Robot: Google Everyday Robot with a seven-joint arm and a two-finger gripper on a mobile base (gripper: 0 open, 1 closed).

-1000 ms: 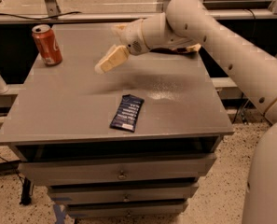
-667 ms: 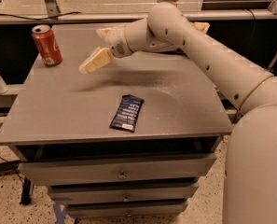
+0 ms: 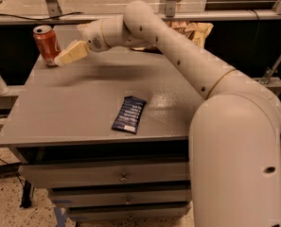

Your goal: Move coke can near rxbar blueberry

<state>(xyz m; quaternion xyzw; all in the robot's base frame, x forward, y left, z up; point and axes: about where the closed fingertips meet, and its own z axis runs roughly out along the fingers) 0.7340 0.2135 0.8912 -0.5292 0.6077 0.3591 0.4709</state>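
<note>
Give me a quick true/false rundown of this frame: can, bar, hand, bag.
1. The coke can stands upright at the far-left corner of the table. True.
2. The rxbar blueberry lies right against the can. False: it lies flat near the front edge, well apart from the can.
3. The hand is close beside the can, low over the tabletop. True.
4. The can is lifted off the table. False: it stands on the tabletop.
5. The snack bag lies at the table's far edge, partly behind the arm. True.
</note>
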